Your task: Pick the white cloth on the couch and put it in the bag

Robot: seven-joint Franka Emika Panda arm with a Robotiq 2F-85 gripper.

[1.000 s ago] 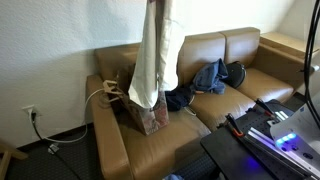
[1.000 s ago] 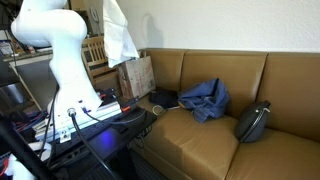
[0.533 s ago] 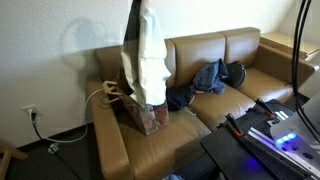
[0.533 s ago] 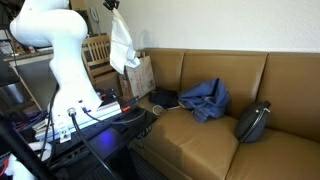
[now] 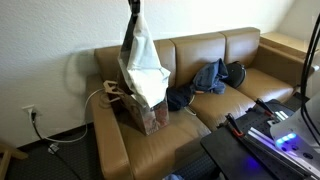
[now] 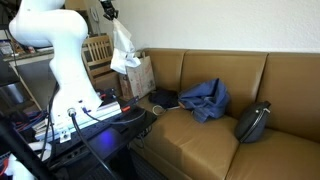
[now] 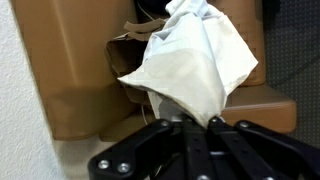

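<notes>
My gripper is shut on the top of the white cloth, which hangs straight down over the brown paper bag standing on the couch's end seat. The cloth's lower end reaches the bag's mouth. In an exterior view the gripper holds the cloth above the bag. In the wrist view the cloth spreads from the jaws and covers most of the bag opening.
A tan leather couch holds a blue garment and a dark bag. A rope handle and cable lie at the armrest. Black equipment with a blue light stands in front. A wooden chair is behind the paper bag.
The gripper has lowered the cloth and shifted it over the bag; the cloth's bottom now bunches at the bag's mouth instead of hanging long in front.
</notes>
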